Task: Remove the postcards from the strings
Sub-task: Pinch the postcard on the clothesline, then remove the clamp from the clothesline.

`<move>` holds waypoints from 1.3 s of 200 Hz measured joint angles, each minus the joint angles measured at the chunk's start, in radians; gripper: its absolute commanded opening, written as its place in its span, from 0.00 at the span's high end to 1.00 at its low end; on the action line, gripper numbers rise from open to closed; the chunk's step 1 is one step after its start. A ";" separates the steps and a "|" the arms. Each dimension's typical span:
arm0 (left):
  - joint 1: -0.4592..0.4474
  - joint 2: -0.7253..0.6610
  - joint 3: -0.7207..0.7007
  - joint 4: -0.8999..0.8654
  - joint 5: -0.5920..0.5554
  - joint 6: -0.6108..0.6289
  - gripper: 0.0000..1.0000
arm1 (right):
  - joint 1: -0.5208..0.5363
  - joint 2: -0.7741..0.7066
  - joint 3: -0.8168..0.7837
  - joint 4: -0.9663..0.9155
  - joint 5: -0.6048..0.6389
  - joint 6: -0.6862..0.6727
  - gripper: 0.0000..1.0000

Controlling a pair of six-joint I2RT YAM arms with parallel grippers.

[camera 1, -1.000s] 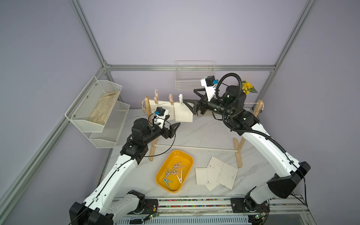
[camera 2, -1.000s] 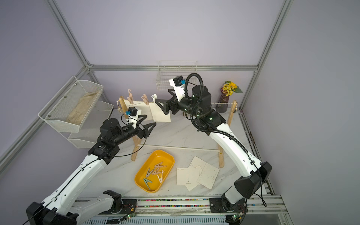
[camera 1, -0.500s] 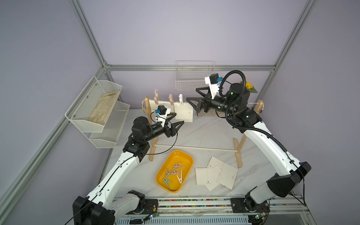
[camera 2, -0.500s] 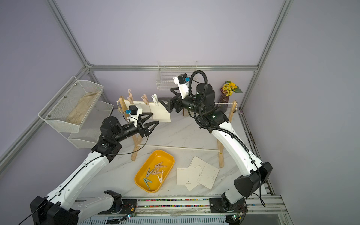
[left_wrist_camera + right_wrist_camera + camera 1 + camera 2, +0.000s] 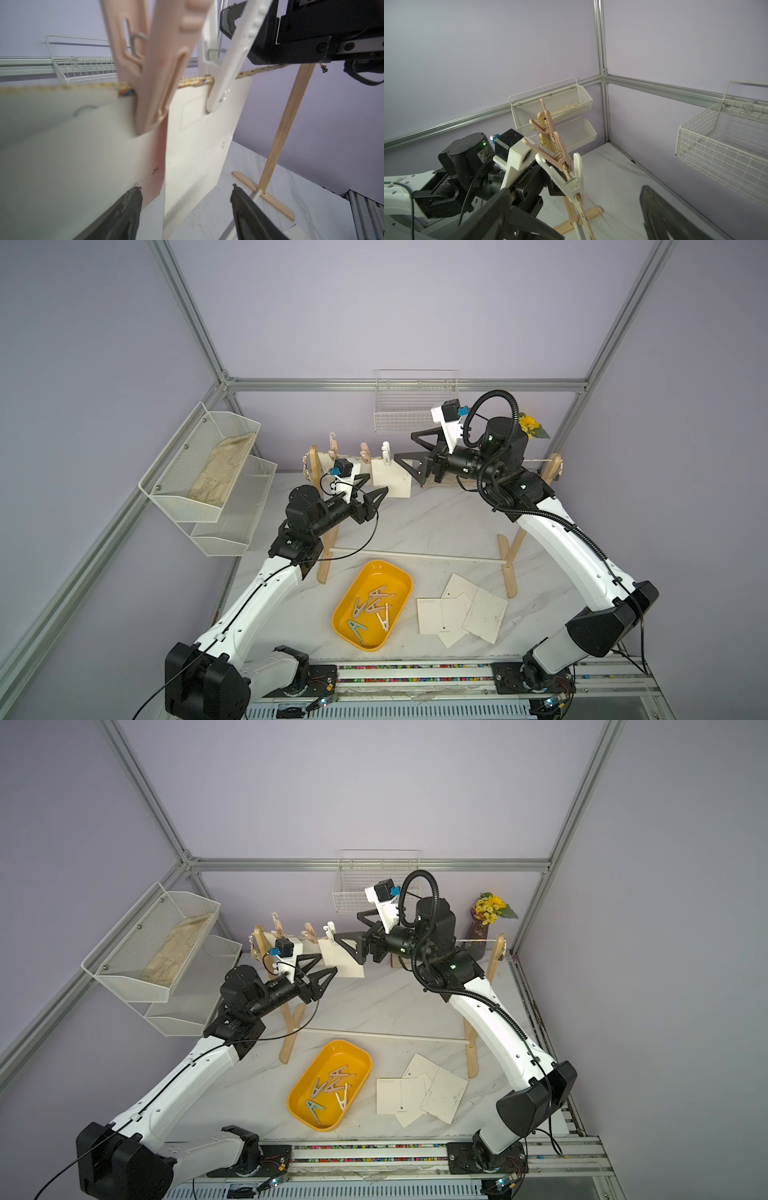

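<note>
Left hand (image 5: pixel 185 193), jaws apart, straddles the lower edge of a hanging postcard (image 5: pixel 197 135); neither finger (image 5: pixel 124 212) visibly presses the paper. This card is pinned at its upper edge by a white clothespin (image 5: pixel 226 68) to the string (image 5: pixel 195 81), which runs to a wooden post (image 5: pixel 286 124). A second postcard (image 5: pixel 62 135), nearer the wrist camera and blurred, hangs beside the first under a pink clothespin (image 5: pixel 158 72). Right hand (image 5: pixel 404 446), jaws fully apart and empty, hovers along the string just beside the white clothespin without touching it. On the tabletop (image 5: pixel 436 522) below, several loose postcards (image 5: pixel 457 610) overlap beside a yellow tray (image 5: pixel 340 614) holding clothespins.

Handling, as judged: the postcard is light, thin and moderately stiff. It will likely flex under side load, and crease or tear if dragged against a closed clip. Its smooth faces may slip, so a flat pinch across both faces at the lower margin, well inside the edge, seems the best hold. Release probably calls for squeezing the clothespin's upper arms while the card is drawn downward.
</note>
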 measured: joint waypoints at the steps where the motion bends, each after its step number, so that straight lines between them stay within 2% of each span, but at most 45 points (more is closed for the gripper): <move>1: 0.000 0.000 0.000 0.000 0.000 0.000 0.31 | 0.000 0.000 0.000 0.000 0.000 0.000 0.03; 29: 0.000 0.004 0.000 0.011 -0.009 0.000 0.31 | -0.001 0.000 0.000 0.005 -0.020 0.000 0.03; 58: 0.000 0.025 0.002 0.023 0.027 -0.001 0.38 | -0.001 0.000 0.000 0.008 -0.040 0.000 0.03; 84: 0.000 0.044 0.002 0.029 0.100 -0.003 0.50 | -0.001 0.000 0.000 0.011 -0.047 0.000 0.03; 101: 0.000 0.045 0.002 0.036 0.133 -0.009 0.61 | -0.001 0.000 0.000 0.014 -0.048 -0.001 0.03; 124: 0.000 0.045 0.002 0.056 0.153 -0.012 0.76 | -0.001 0.001 0.000 0.019 -0.055 -0.005 0.03; 153: 0.000 0.045 0.002 0.072 0.159 -0.020 0.90 | -0.002 0.013 0.000 0.028 -0.081 -0.021 0.03; 208: 0.000 0.043 0.002 0.080 0.158 -0.029 1.00 | -0.003 0.144 0.128 -0.009 -0.151 -0.057 0.03; 241: 0.001 0.043 0.002 0.080 0.158 -0.035 1.00 | -0.003 0.228 0.232 -0.054 -0.194 -0.067 0.03; 260: 0.002 0.043 0.002 0.080 0.158 -0.037 1.00 | -0.003 0.265 0.287 -0.085 -0.227 -0.083 0.09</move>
